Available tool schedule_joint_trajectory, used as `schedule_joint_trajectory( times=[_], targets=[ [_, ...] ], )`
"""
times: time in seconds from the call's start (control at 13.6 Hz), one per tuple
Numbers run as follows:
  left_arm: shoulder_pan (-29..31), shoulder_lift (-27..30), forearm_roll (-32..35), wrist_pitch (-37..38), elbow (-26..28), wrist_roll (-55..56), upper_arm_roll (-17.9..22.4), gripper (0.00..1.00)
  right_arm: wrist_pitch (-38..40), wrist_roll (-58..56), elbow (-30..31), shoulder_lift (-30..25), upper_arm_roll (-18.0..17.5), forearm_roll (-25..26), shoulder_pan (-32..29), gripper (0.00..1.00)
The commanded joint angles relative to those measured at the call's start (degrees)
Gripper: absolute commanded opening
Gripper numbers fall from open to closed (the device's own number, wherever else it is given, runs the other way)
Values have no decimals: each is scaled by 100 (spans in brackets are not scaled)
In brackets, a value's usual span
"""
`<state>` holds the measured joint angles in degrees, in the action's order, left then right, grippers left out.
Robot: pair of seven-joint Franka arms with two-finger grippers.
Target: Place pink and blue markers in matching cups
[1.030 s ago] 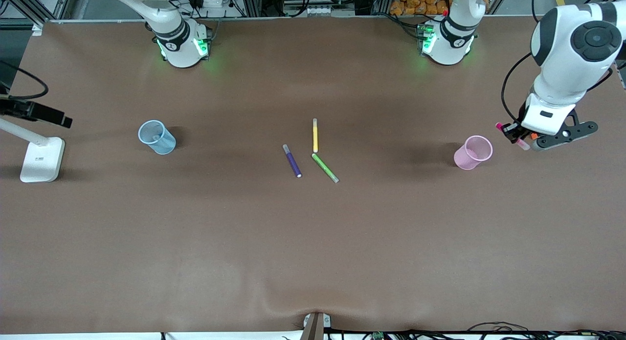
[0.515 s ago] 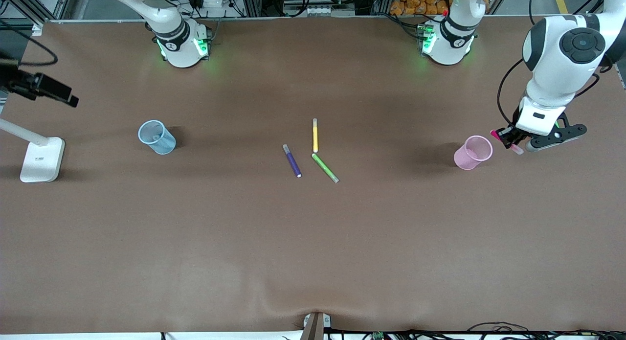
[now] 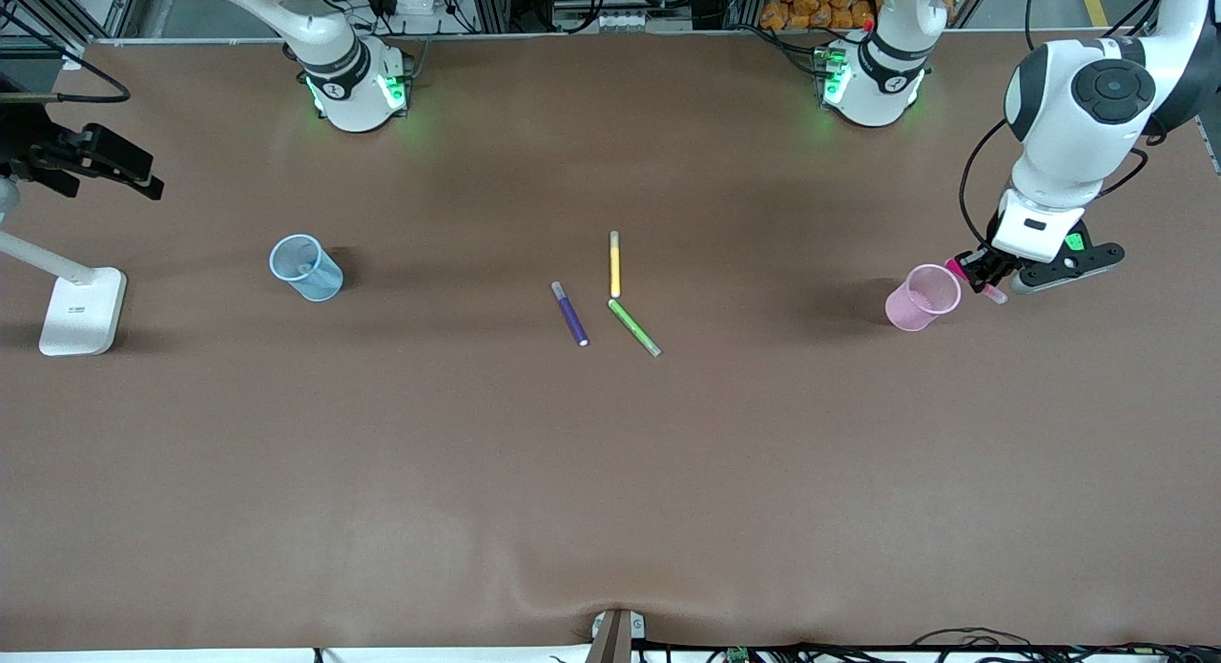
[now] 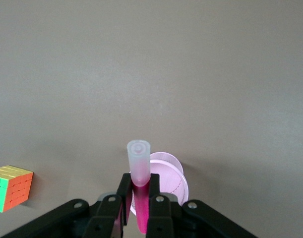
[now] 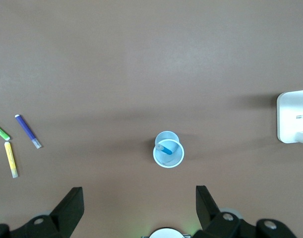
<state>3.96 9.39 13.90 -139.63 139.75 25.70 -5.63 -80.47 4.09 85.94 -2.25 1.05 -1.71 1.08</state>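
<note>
**Pink marker pinched beside pink cup, blue marker already in blue cup**

The pink marker (image 3: 972, 279) is pinched in the left gripper (image 3: 975, 274), up in the air just beside the pink cup (image 3: 922, 298), at the left arm's end of the counter (image 3: 610, 472). The left wrist view shows the marker (image 4: 140, 184) clamped between the black fingers (image 4: 124, 198), pale clear end sticking out, with the pink cup (image 4: 167, 179) right under and past it.

The blue marker (image 5: 165, 148) sits inside the blue cup (image 5: 168, 153), leaning on the wall; only the right wrist view shows this clearly. In the front view the blue cup (image 3: 305, 267) stands toward the right arm's end.

The right gripper (image 5: 136, 210) has its fingers spread wide with nothing between them, high over the blue cup. The front view shows its dark body (image 3: 91, 157) at the frame edge.

Count: two cups and five markers. Loose on mid-counter are three: a purple marker (image 3: 569, 314), a yellow marker (image 3: 615, 263) and a green marker (image 3: 634, 327), close together.

A rubik's cube (image 4: 11, 187) appears clearly only in the left wrist view. A white lamp base (image 3: 83, 310) sits near the blue cup; the small print on it is unreadable.
</note>
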Motion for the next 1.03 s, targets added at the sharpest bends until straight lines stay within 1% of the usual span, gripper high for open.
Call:
schedule_joint_trajectory(
  times=[0.0, 0.22, 0.37, 0.52, 0.66, 0.74, 0.96],
  targets=[
    [61, 142, 96, -126, 141, 49, -44, 0, 207, -13, -244, 102, 18, 110, -20, 100],
    [70, 142, 96, -256, 210, 49, -44, 0, 234, -13, -402, 128, 18, 100, -134, 100],
    [79, 125, 96, -502, 360, 57, -44, 0, 199, -13, -411, 128, 9, 136, -108, 100],
    [79, 72, 96, -582, 422, 58, -43, 0, 190, -4, -385, 128, 18, 110, -178, 100],
    [148, 10, 96, -1037, 675, 66, -44, 0, 24, -4, -167, 128, 18, 127, -152, 100],
    [236, -33, 96, -1257, 764, 58, -44, 0, -204, -4, -17, 102, 18, 127, -178, 100],
    [255, -95, 96, -1338, 791, 66, -44, 0, -285, -4, 46, 102, 18, 118, -205, 100]
  ],
)
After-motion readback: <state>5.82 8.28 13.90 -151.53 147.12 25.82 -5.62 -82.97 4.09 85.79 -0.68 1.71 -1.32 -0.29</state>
